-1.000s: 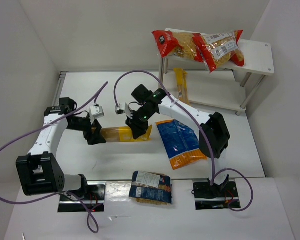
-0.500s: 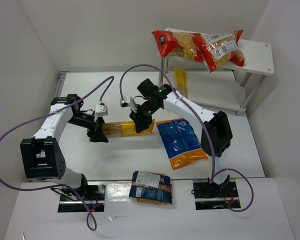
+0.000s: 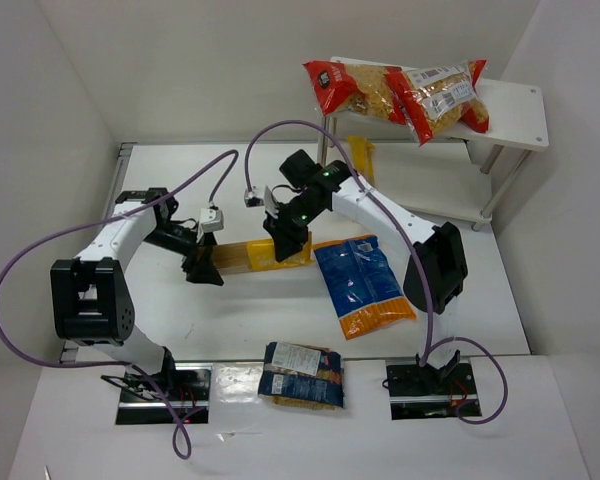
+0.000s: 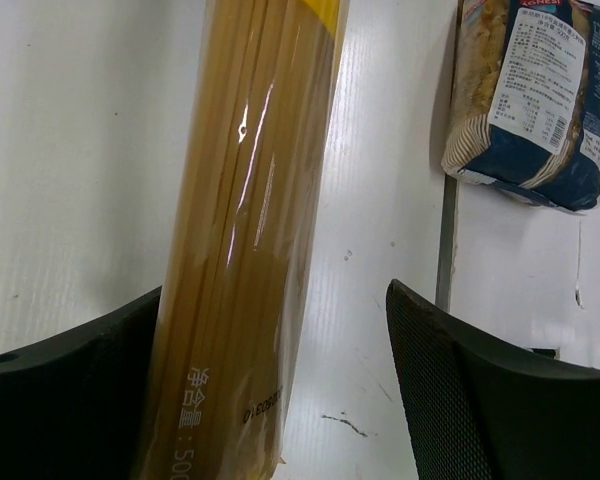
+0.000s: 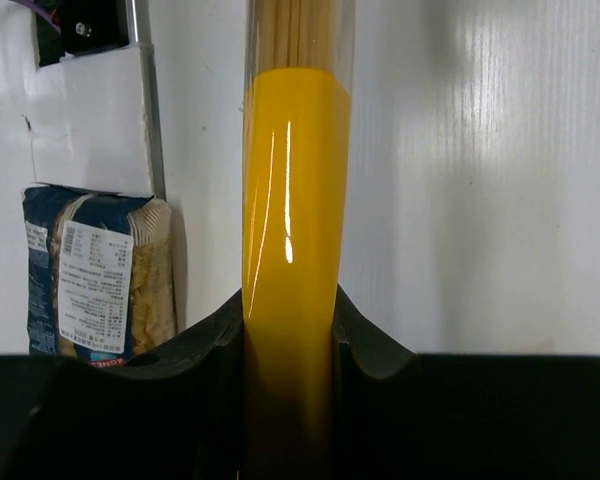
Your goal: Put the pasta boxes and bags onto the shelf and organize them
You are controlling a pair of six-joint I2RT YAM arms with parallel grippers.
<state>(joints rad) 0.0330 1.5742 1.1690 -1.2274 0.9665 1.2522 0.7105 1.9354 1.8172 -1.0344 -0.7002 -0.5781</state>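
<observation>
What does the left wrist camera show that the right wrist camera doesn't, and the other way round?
Only the left wrist view shows the spaghetti pack at its clear end with printed characters, and the left gripper open: one finger against the pack, the other well clear. Only the right wrist view shows the pack's yellow section, clamped between the fingers of the right gripper. Both show that pack, the small dark-blue bag and the white table.

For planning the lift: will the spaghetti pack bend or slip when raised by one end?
Probably stays stiff: the spaghetti pack shows straight, tightly bundled strands. Its glossy film may slip, though the right end effector grips it closely.
</observation>
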